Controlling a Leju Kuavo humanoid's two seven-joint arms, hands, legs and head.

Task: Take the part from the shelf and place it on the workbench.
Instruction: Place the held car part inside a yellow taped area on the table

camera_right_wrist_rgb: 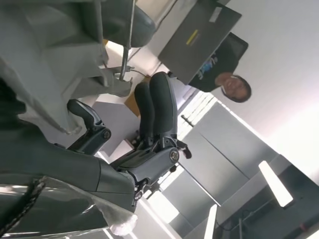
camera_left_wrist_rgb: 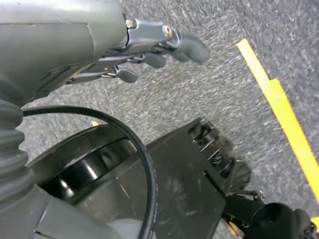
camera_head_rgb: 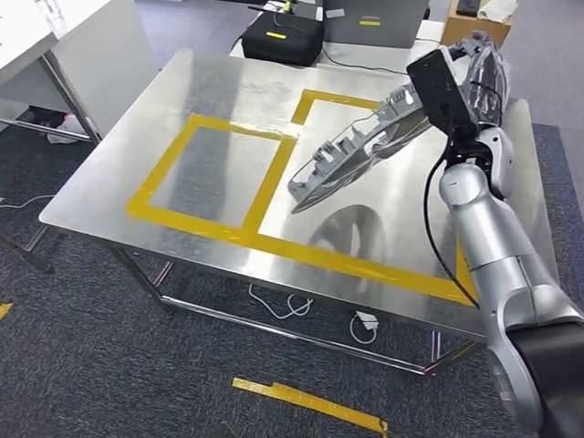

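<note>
A: What was the biggest thing there?
B: One workbench (camera_head_rgb: 206,100), a flat sheet of brushed steel on thin metal legs, marked with two rectangles of yellow tape (camera_head_rgb: 272,173), one small and one large. Dark rough carpet lay under it.

A: And the part?
B: A single part (camera_head_rgb: 351,151), a round grey wheel cover, moulded plastic with ribs and clips along its edge. It hung tilted above the larger rectangle, not touching the steel, its far side up at the right hand (camera_right_wrist_rgb: 150,129).

A: Was that hand gripping it?
B: Yes, its dark fingers (camera_right_wrist_rgb: 160,107) curled round the part's grey edge.

A: The left hand (camera_left_wrist_rgb: 150,50)?
B: It hung over the carpet, fingers loosely apart, holding nothing.
</note>
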